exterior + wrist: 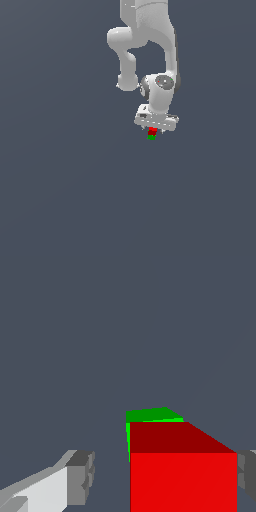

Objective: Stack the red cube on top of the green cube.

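Observation:
The red cube (pixel 152 131) sits on top of the green cube (pixel 151 137), directly under the white hand. In the wrist view the red cube (pixel 182 481) fills the space near one finger, and the green cube (pixel 150 415) shows as a thin strip behind and below it. My gripper (pixel 153 128) straddles the red cube with its jaws apart. In the wrist view the gripper (pixel 162 476) has one fingertip (pixel 82 476) clearly away from the cube. The other fingertip (pixel 246 476) is right beside the cube's side. Nothing is gripped.
The plain dark grey floor (pixel 60 190) spreads all around the two cubes. The arm's white links (pixel 150 45) rise above the hand at the top of the exterior view. No other objects show.

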`<action>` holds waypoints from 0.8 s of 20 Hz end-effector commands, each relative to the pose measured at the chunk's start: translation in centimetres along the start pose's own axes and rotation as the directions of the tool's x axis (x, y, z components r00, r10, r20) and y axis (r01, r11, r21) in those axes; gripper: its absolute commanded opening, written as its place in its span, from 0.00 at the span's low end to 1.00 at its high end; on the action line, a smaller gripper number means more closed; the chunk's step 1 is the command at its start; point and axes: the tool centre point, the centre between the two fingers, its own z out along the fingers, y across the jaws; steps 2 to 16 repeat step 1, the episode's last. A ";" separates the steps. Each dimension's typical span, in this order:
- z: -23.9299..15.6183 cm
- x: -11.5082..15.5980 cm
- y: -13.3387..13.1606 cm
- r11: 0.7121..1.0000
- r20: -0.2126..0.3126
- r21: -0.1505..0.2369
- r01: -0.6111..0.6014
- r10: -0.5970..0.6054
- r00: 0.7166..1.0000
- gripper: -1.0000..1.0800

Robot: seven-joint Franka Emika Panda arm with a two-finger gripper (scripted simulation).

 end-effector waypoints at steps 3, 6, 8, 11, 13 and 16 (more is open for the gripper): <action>0.0 0.0 0.0 1.000 0.000 0.000 0.000 0.000 1.000 0.96; 0.0 0.0 0.0 1.000 0.000 0.000 0.000 0.000 1.000 0.96; 0.0 0.0 0.0 1.000 0.000 0.000 0.000 0.000 1.000 0.96; 0.0 0.0 0.0 1.000 0.000 0.000 0.000 0.000 1.000 0.96; 0.0 0.0 0.0 1.000 0.000 0.000 0.000 0.000 1.000 0.96; 0.0 0.0 0.0 1.000 0.000 0.000 0.000 0.000 1.000 0.96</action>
